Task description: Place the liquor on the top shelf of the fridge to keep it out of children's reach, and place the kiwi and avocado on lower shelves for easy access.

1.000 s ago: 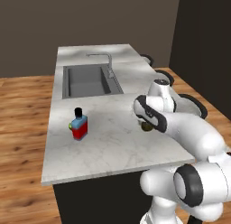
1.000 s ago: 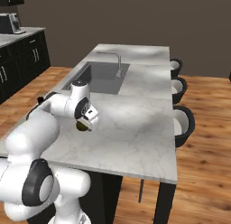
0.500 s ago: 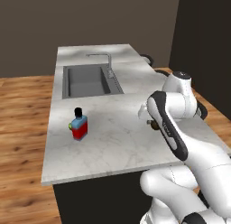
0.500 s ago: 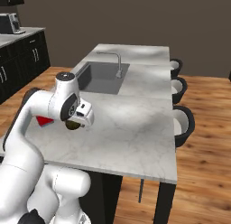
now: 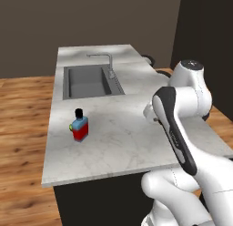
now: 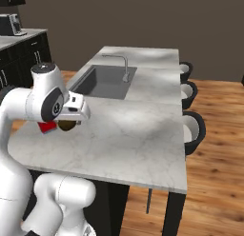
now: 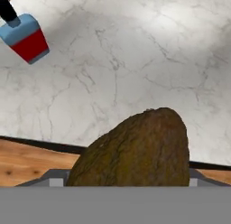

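Left base view: the squat red-and-blue liquor bottle with black cap [image 5: 80,125] stands on the white marble counter [image 5: 118,138], a small yellow-green avocado [image 5: 71,127] touching it. Right base view — my claw [image 6: 68,124] hangs above the counter. Hand view: it grips the brown fuzzy kiwi [image 7: 137,151].

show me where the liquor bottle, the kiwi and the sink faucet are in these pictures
liquor [image 5: 80,127]: left base view, on its red lower body.
kiwi [image 7: 140,151]: hand view, on the middle of its brown skin.
faucet [image 6: 125,68]: right base view, on its upright pipe.
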You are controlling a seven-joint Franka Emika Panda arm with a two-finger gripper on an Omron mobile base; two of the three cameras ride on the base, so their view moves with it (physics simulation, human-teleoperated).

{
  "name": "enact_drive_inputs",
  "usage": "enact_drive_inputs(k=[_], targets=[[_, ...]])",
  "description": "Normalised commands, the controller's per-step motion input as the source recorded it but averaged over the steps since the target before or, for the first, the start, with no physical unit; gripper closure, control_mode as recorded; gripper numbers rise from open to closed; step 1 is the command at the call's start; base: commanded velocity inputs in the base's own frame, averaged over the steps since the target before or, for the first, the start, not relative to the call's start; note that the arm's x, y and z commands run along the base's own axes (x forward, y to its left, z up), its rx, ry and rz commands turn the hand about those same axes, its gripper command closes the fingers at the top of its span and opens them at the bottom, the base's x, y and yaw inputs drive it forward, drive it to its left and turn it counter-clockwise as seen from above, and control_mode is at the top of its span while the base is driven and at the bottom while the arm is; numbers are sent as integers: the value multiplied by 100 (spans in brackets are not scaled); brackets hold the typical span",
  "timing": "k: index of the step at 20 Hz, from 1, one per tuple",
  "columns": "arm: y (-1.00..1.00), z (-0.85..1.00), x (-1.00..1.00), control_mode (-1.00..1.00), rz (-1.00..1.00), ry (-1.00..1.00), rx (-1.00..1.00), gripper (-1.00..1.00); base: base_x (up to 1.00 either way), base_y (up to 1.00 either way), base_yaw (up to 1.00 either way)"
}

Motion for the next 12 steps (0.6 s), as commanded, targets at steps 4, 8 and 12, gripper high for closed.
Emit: enact_drive_inputs(k=[4,8,12], targets=[[1,46,-45,-100,13,-1,-13,100,0,0,0],[0,34,-47,-100,16,0,-12,100,0,0,0],[0,0,0,100,0,0,0,100,-67,0,26]])
